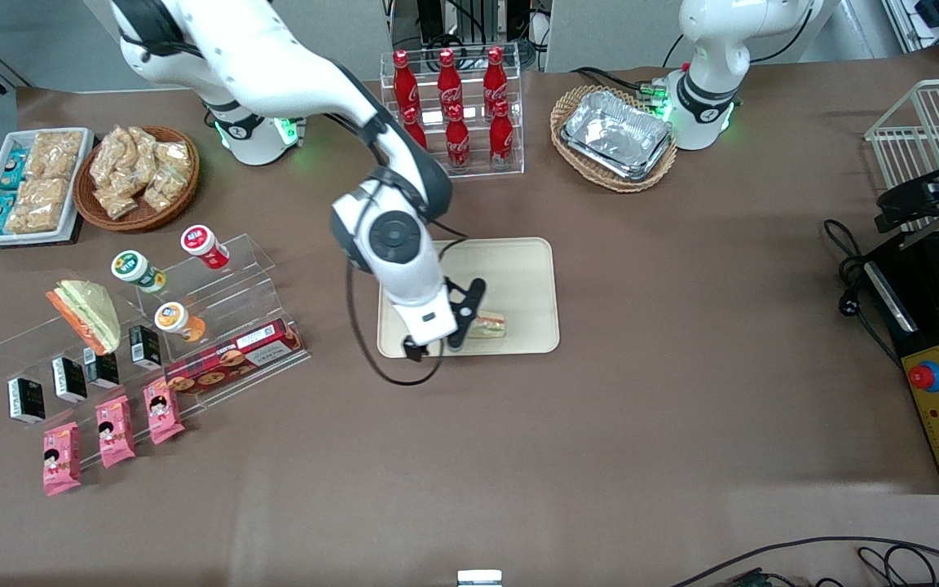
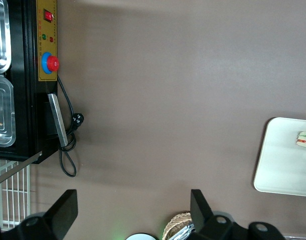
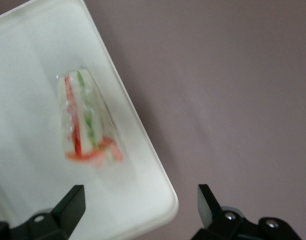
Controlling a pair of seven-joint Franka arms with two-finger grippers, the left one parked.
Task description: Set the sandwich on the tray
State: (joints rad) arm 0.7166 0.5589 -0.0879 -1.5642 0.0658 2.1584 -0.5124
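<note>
A white tray of snack packets [image 1: 29, 184] and a wicker basket of bagged snacks [image 1: 138, 175] line the working arm's end of the brown table [image 1: 641, 391], with a clear acrylic display stand [image 1: 152, 326] nearer the front camera carrying a second wrapped sandwich [image 1: 88, 314], small lidded cups [image 1: 137, 271], a red biscuit box [image 1: 233, 359] and pink snack packets [image 1: 111, 432]. At mid-table the sandwich [image 1: 489, 324] lies flat on the cream-beige tray [image 1: 518, 269], close to the rim nearest the front camera. The right arm's gripper [image 1: 469, 314] hangs just above it; the wrist view shows the two black fingers [image 3: 68, 205] spread wide and holding nothing, the sandwich [image 3: 85, 120] lying free of them on the tray [image 3: 33, 60], close to a rounded corner. Farther from the camera stand a clear rack of red cola bottles [image 1: 453, 106] and a wicker basket of silver foil trays [image 1: 616, 134]. Toward the parked arm's end sit a white wire rack [image 1: 934, 130] and a black machine with a yellow control panel and red button [image 1: 926, 377]
</note>
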